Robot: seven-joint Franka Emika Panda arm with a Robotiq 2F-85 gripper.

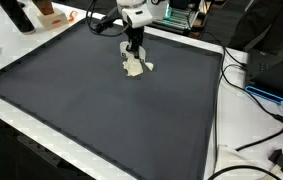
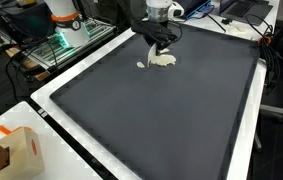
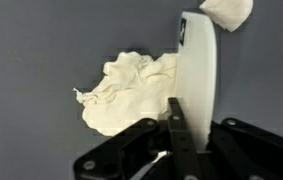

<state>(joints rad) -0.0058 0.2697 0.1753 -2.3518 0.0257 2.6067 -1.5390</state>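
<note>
A rough lump of cream-coloured dough [image 3: 131, 90] lies on the dark mat [image 1: 101, 110] near its far edge and shows in both exterior views [image 1: 134, 67] [image 2: 162, 61]. My gripper [image 3: 198, 115] hangs straight down just over it [image 1: 131, 46] [image 2: 159, 40]. In the wrist view a flat white oblong piece [image 3: 199, 60] with a small dark mark at its top stands between the two black fingers [image 3: 176, 118], and the gripper looks shut on it. A small separate cream scrap [image 3: 227, 9] lies beyond the piece's tip, and it also appears beside the dough in an exterior view [image 2: 140, 66].
The mat has a white border [image 1: 217, 110] on the table. Black cables [image 1: 266, 125] run along one side. A cardboard box [image 2: 16, 150] stands at a near corner. An orange and white object [image 2: 63, 14] and electronics stand past the far edge.
</note>
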